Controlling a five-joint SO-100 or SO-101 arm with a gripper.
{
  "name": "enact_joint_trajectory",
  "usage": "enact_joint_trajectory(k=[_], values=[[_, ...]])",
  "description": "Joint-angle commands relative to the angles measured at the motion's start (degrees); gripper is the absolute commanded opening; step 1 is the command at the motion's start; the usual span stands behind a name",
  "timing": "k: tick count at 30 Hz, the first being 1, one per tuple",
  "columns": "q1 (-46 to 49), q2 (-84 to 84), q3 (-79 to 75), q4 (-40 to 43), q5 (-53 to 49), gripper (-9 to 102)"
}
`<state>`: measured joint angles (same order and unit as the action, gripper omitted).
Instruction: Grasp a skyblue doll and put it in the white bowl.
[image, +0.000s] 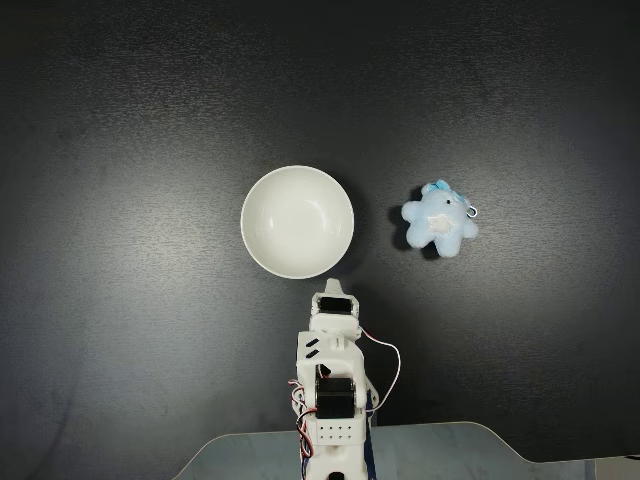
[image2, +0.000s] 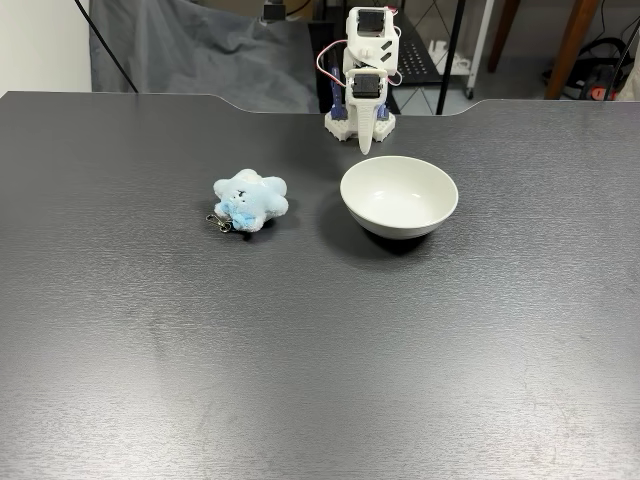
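End effector (image2: 366, 147): tips together, pointing down behind the bowl
Doll (image: 439, 219): lying on desk (image2: 320, 350), apart from bowl (image: 297, 221)

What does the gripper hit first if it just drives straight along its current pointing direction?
Likely the white bowl: the gripper points at its near rim, tip slightly right of bowl centre. It also angles downward, so it may meet the table just short. The skyblue doll lies off that line.

One fixed view looks straight down on the dark surface (image: 120, 120); another faces the arm (image2: 365, 75) from across it, angled downward. Both share the surface's middle.
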<state>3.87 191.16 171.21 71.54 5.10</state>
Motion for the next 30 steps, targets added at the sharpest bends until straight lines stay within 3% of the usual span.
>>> enact_joint_trajectory(k=[1,30], values=[[0.00,0.09,-3.34,0.18,0.35,-1],[-0.26,0.09,-3.34,0.18,0.97,-1]])
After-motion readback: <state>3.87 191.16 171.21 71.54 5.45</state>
